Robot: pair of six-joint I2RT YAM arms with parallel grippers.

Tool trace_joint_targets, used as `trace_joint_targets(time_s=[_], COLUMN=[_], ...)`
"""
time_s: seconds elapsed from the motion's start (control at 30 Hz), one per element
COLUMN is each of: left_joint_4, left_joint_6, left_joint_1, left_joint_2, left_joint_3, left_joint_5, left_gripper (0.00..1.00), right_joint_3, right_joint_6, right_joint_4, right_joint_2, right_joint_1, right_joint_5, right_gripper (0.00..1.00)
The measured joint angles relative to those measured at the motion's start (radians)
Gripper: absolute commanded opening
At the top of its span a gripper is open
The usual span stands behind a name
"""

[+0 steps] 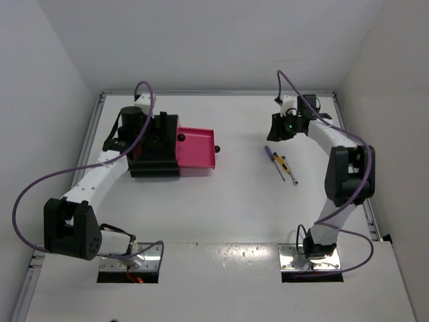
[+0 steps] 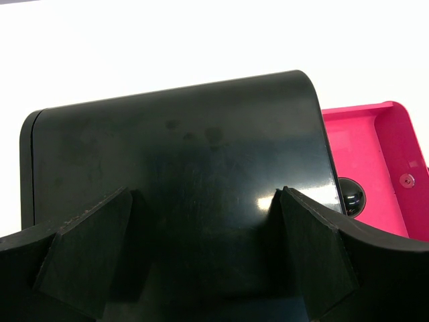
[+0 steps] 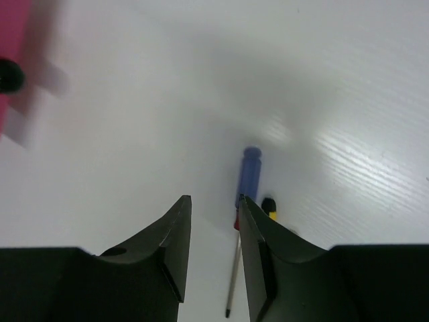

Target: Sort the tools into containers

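Right gripper (image 3: 214,206) hangs over the table (image 1: 234,215) w/ jaws only a narrow gap apart and nothing between them but bare surface. It's angled down toward the tools and not touching any. Wrist view is a bit blurred.

Just past the fingertips lies the screwdriver (image 3: 249,174). Its blue handle points away from the gripper, and its thin shaft shows through the gap between the jaws. The yellow-handled tool (image 3: 269,206) lies right beside it, handles nearly touching. In the top view a thin silver piece, prob. the wrench (image 1: 291,176), trails off toward the near edge. Can't pick out any scissors.

Further left, well apart from the tools, one pink drawer (image 1: 201,157) is pulled out of the black cabinet (image 2: 181,154), its round knob (image 3: 10,75) facing the tools.

Left gripper (image 2: 204,194) is over the cabinet top w/ jaws spread wide. Can't tell if the pads actually press on it.

Handling, as I judge it:
- Tools look light, stiff and slim, so not fragile.
- The metal shaft is likely slick and lies low on the table, so it's hard to pinch.
- Best hold on the screwdriver is across the blue handle, mid-length, where it's thicker and grippier.
- Jaws prob. need to open wider first, and the yellow neighbour is close enough to get nudged or caught along w/ it.
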Motion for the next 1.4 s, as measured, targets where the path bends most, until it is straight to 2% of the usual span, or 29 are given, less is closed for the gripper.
trace_joint_targets(time_s=[0.3,0.73,1.1,1.27,1.4], left_joint_4=[0.001,0.008,0.008,0.008,0.008], left_joint_6=[0.000,0.000,0.000,0.000,0.000], left_joint_1=[0.000,0.000,0.000,0.000,0.000], left_joint_2=[0.000,0.005,0.005,0.005,0.005], left_joint_3=[0.000,0.000,0.000,0.000,0.000], left_joint_5=[0.001,0.004,0.004,0.005,0.005], left_gripper=[1.00,1.00,1.00,1.00,1.00], right_joint_3=[-0.004,0.003,0.011,0.021,0.024], right_joint_6=[-0.146,-0.170,-0.162,-0.163,-0.167], right_joint_4=[-0.099,-0.107,-0.085,-0.084,-0.086], right_joint_2=[0.090,0.174,0.195,0.207,0.209], right_joint_1=[0.023,0.089,0.089,0.096,0.119], right_joint_5=[0.111,0.191,0.229,0.237,0.245], right_gripper=[0.34,0.38,0.38,0.35,0.21])
